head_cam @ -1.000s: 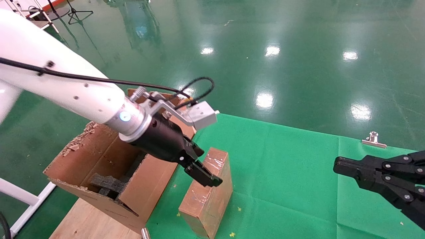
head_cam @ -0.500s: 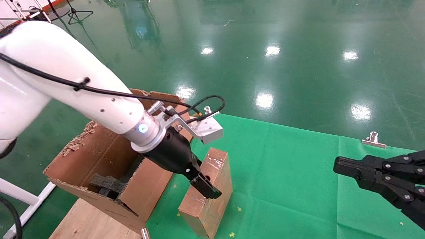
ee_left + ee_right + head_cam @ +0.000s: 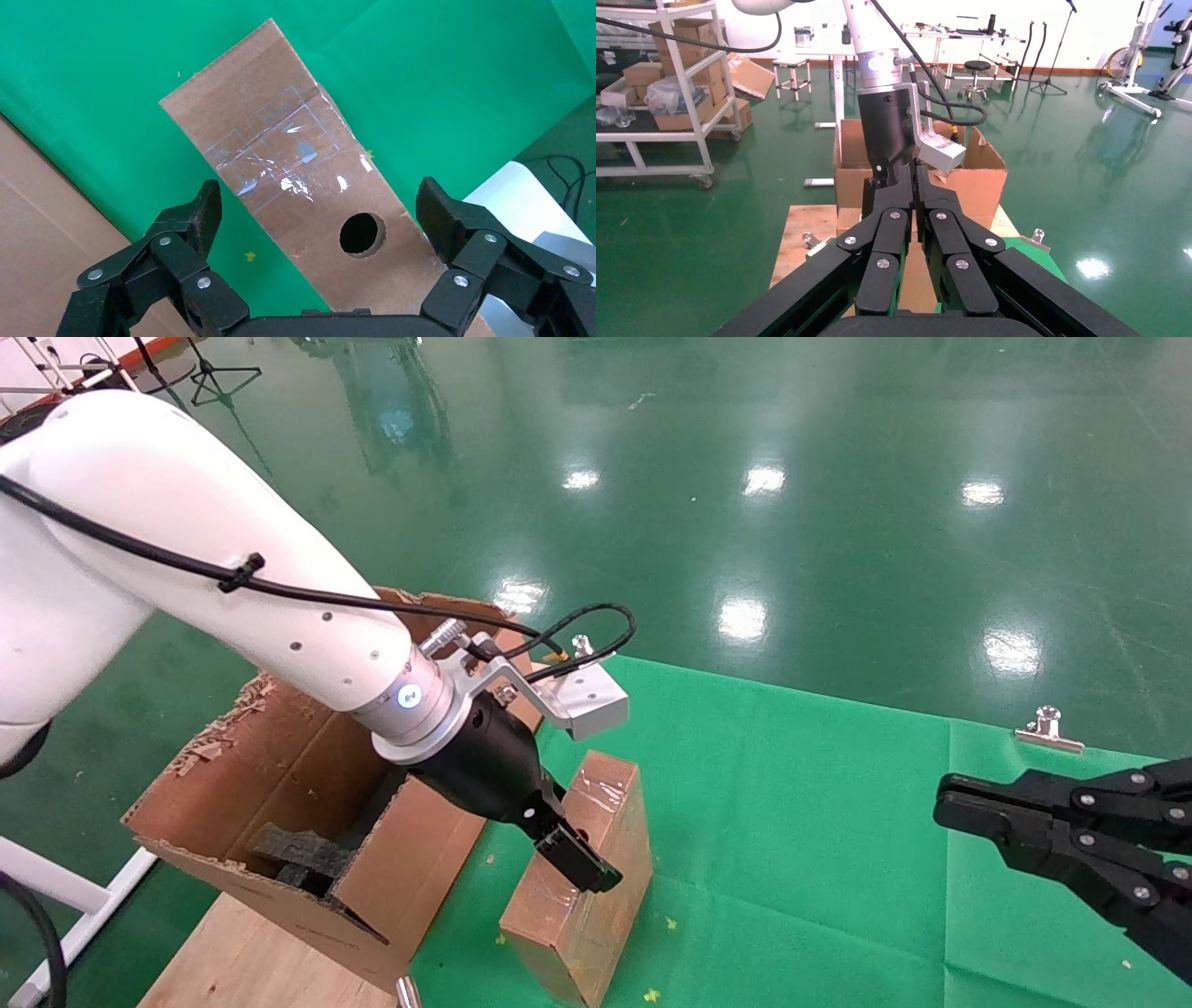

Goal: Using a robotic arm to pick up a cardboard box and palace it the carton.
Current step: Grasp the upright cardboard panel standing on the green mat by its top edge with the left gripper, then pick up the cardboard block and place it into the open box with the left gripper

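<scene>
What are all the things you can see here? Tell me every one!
cardboard box: one, brown with shiny clear tape and a round hole, standing on the green cloth beside the carton.
carton: one, big, brown, ragged rims, on a wooden board at the robot's left.
foam blocks: black, inside the carton; number unclear.
green cloth: one, covering the table.
metal clips: at least three, silver, at the cloth's edges.
robotic arm: one, white, reaching down to the box.
left gripper: black, open, fingers either side of the box.
right gripper: black, shut, parked at the right.
</scene>
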Motion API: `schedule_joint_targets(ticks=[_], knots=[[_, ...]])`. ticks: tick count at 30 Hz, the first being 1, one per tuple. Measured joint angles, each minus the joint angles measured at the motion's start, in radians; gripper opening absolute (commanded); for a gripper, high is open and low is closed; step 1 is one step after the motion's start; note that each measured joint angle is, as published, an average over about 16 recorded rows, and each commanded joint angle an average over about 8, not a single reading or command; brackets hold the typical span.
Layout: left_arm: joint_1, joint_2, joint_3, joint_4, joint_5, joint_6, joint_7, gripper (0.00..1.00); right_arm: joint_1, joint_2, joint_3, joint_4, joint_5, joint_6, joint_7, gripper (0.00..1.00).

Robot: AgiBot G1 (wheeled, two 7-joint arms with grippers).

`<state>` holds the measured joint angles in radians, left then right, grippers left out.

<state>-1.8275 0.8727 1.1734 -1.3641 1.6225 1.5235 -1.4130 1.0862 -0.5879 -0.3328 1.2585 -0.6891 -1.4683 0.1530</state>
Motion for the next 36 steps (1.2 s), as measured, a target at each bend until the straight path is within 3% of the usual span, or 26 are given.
schedule_joint_targets(ticks=[24, 36], knots=[[0.002, -0.002, -0.010, 0.015, -0.008, -0.001, 0.021, 0.00, 0.000, 0.000, 0.000, 0.000, 0.000, 0.000, 0.000, 1.00], [-0.062, -0.058, -0.075, 0.135, -0.090, -0.013, 0.197, 0.00, 0.000, 0.000, 0.000, 0.000, 0.000, 0.000, 0.000, 1.00]])
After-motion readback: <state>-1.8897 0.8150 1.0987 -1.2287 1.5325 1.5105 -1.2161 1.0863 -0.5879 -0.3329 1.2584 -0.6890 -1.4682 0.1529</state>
